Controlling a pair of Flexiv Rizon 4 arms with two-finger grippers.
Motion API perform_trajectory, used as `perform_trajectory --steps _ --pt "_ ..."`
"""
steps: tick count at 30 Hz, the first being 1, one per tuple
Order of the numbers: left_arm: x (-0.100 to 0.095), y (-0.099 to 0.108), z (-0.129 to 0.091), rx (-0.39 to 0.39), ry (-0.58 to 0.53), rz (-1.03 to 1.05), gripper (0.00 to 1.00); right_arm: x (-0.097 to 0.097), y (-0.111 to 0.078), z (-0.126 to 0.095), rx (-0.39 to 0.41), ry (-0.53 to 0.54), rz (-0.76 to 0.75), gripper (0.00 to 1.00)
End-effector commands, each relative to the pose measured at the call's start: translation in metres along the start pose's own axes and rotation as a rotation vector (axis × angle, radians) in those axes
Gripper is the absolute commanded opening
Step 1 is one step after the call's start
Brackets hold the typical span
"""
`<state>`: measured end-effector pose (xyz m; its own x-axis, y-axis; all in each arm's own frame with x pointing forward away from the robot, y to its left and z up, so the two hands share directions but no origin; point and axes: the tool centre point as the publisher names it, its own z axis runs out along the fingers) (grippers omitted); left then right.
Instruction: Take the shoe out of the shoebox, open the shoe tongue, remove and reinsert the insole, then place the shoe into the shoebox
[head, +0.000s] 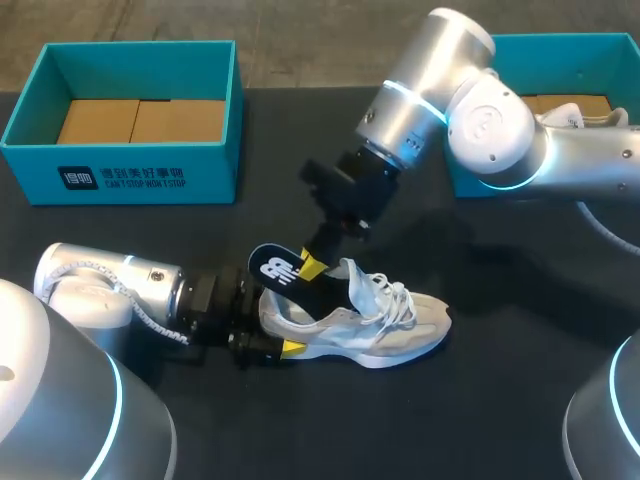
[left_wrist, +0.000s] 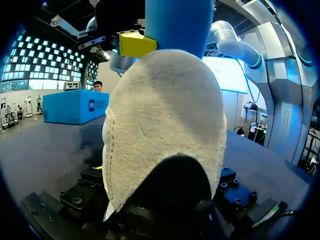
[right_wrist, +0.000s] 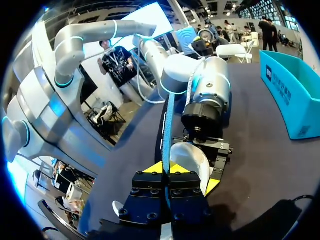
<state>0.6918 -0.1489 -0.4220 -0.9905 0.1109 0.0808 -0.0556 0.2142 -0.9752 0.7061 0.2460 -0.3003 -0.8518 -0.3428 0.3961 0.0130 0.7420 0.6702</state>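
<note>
A white and grey sneaker (head: 370, 325) lies on the black table, toe to the right. My left gripper (head: 276, 322) comes in low from the left, its wide-set fingers around the heel (left_wrist: 165, 125) and shut on it. One yellow tip (head: 292, 347) shows on the near side. A black insole (head: 283, 270) with a blue underside (right_wrist: 168, 120) sticks up out of the shoe's opening. My right gripper (head: 314, 267) reaches down from the right, shut on the insole's edge (right_wrist: 166, 169). Its yellow finger (left_wrist: 136, 44) shows above the heel, beside the blue insole (left_wrist: 177, 25).
An open teal shoebox (head: 120, 170) with cardboard inside stands at the back left. A second teal box (head: 520, 45) at the back right holds another white shoe (head: 585, 115). My right arm's elbow hangs over that box.
</note>
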Motion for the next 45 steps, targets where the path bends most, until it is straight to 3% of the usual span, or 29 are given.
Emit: perform_trajectory --steps 1,16,23,37,45 --pt "0.000 0.001 0.000 -0.001 -0.001 0.000 0.00 0.002 -0.001 0.000 0.000 -0.005 -0.001 0.00" --pt "0.000 0.001 0.000 -0.001 -0.001 0.000 0.00 0.002 -0.001 0.000 0.000 -0.005 -0.001 0.00" --pt "0.000 0.001 0.000 -0.001 -0.001 0.000 0.00 -0.005 -0.001 0.002 -0.039 0.035 -0.001 0.00" --pt "0.000 0.001 0.000 -0.001 -0.001 0.000 0.00 -0.006 0.021 0.002 -0.108 0.082 -0.079 0.00" --pt "0.000 0.001 0.000 -0.001 -0.001 0.000 0.00 0.005 0.038 -0.021 -0.160 -0.047 -0.094 0.00"
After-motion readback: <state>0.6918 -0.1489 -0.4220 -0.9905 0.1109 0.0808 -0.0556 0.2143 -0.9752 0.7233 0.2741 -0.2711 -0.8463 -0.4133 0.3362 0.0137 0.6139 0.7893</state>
